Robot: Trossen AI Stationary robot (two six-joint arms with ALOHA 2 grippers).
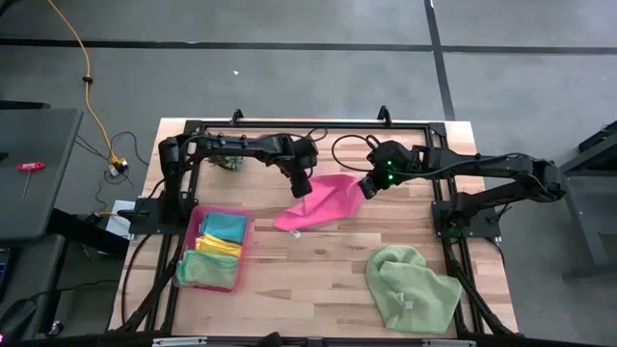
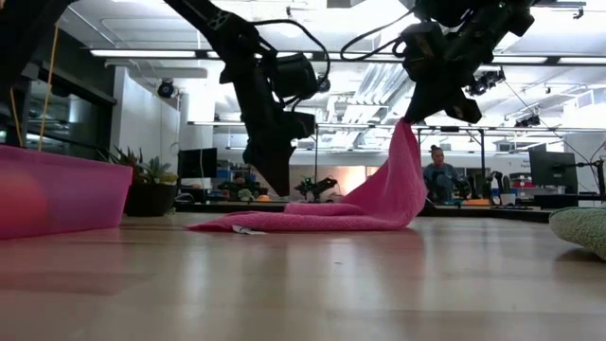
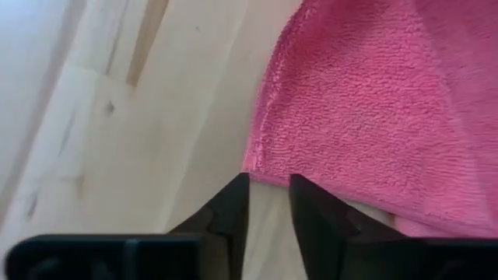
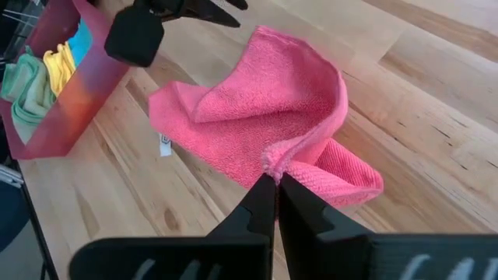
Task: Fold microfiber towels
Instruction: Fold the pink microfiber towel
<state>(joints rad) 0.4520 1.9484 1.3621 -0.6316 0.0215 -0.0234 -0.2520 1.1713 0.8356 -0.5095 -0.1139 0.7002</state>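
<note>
Right tool (image 4: 275, 183) is clamped on a bunched edge of the pink towel (image 1: 318, 204), lifting that side off the table (image 1: 318, 280). Left tool (image 3: 268, 187), fingers slightly apart and holding nothing, hovers at the towel's opposite edge. Judging by this, the fold is not yet made; next the left tool should grasp the towel's edge. Beyond the pink towel lie a crumpled green towel (image 1: 413, 287) and a rigid translucent tray (image 1: 190, 236) of soft, fuzzy cloths.

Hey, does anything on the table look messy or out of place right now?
Mostly the hot pink microfiber towel: it lies rumpled mid-table, one corner pinched up by the right gripper. A pale green towel sits crumpled, unfolded, nearby.
</note>
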